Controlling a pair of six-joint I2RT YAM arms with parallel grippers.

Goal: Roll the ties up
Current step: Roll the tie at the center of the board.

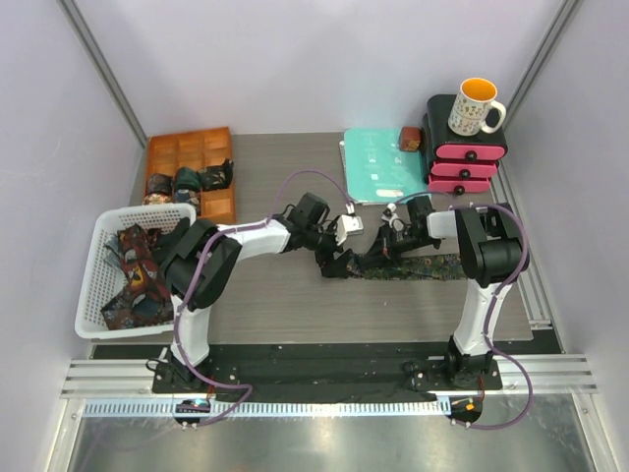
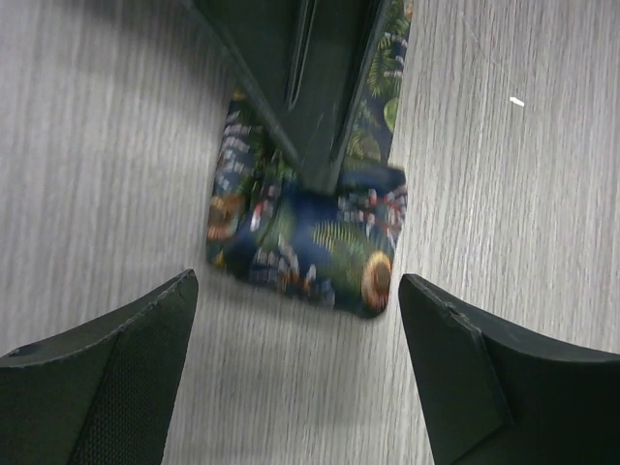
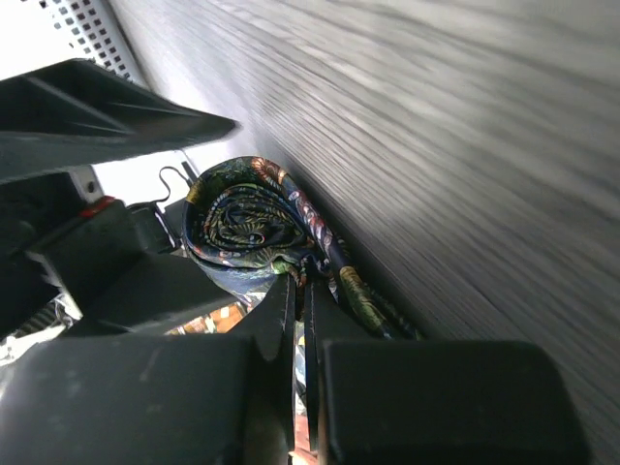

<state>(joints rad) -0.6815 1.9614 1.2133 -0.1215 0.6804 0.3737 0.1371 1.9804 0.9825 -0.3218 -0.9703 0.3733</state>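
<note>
A tie with a dark blue-green leaf print lies across the table, its flat strip running right. Its left end is wound into a small roll, and the right wrist view shows the roll end-on. My right gripper is shut on the tie at the roll's edge, its fingers lying along the strip. My left gripper stands open just short of the roll, one finger on each side and touching nothing. From above, the left gripper and right gripper meet at the tie's left end.
A white basket of loose ties stands at the left edge. Behind it an orange compartment tray holds rolled ties. At the back are a teal folder and pink drawers with a mug on top.
</note>
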